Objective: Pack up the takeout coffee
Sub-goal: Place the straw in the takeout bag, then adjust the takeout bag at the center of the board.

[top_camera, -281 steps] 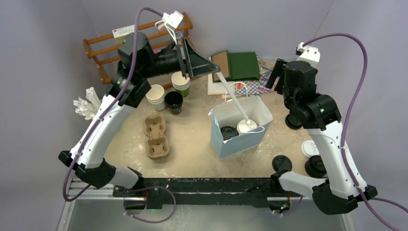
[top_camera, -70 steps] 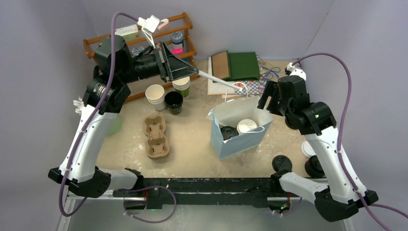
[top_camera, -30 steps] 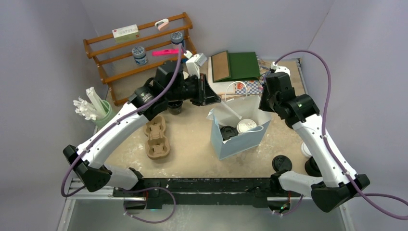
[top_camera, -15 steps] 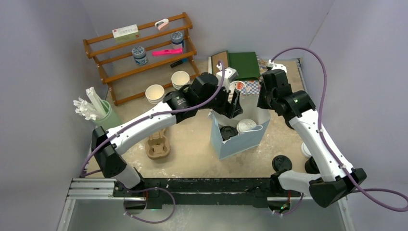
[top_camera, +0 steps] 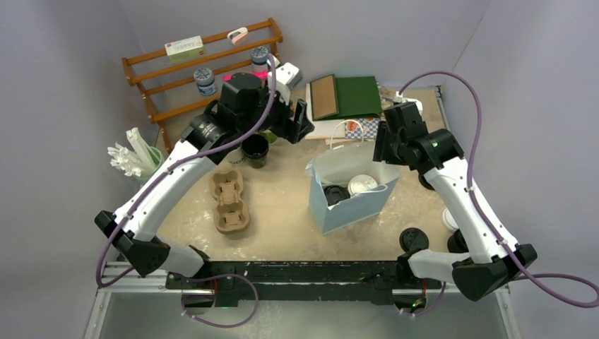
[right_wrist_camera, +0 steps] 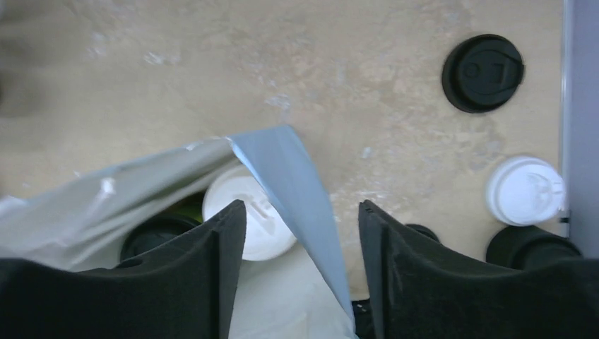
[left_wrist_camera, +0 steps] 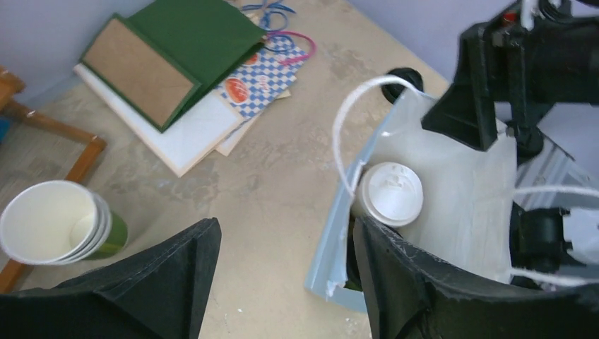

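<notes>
With the left end effector [left_wrist_camera: 282,240] spread and clear, the right end effector [right_wrist_camera: 302,212], spread astride the bag [top_camera: 353,205] rim, should lift straight up, leaving the white-lidded cup [left_wrist_camera: 390,194] and black-lidded cup [top_camera: 335,193] upright

I see a matt pale-blue paper bag [top_camera: 351,201], a smooth white plastic lid [left_wrist_camera: 390,194] inside it, a matt black plastic lid [right_wrist_camera: 483,73] on the mottled, chalky tabletop [top_camera: 282,212], a rough brown pulp carrier [top_camera: 228,200], a varnished wooden rack [top_camera: 205,70]

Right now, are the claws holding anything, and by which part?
Nothing is held. The left claw is open and empty; the right claw is open astride the rim of the paper bag, not pinching it.
</notes>
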